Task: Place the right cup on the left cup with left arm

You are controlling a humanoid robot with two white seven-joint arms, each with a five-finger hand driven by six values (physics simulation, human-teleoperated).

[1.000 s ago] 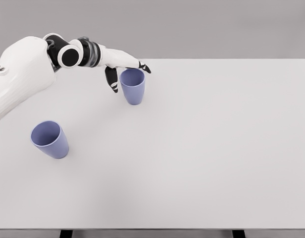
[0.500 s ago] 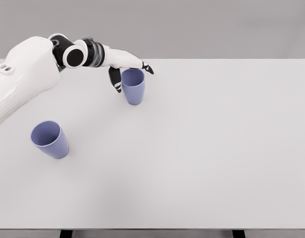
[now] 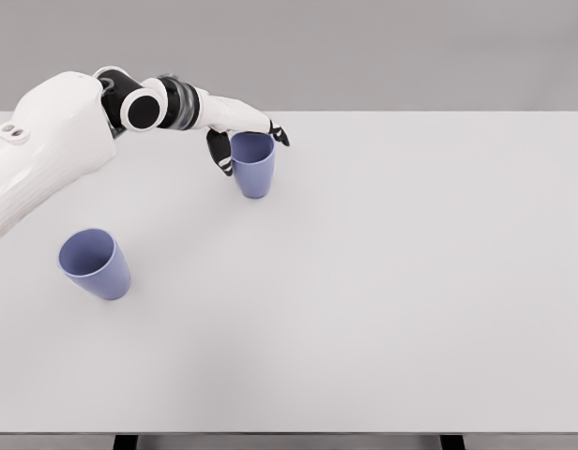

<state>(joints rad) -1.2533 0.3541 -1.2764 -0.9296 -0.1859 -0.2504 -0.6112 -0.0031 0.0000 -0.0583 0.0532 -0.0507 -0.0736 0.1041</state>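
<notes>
Since the earlier frame the left hand (image 3: pixel 240 131) is advanced slightly around the right cup (image 3: pixel 253 164); fingers (image 3: pixel 219 150) are spread, not clamped; tipping is risked by a premature lift

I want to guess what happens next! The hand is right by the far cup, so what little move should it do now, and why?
Probably close the fingers. The left hand sits at the right cup, thumb on its left side and fingers reaching past the rim, but they look spread rather than wrapped around it. The cup stands upright on the table, so it needs a firm grip before being lifted toward the left cup.
</notes>
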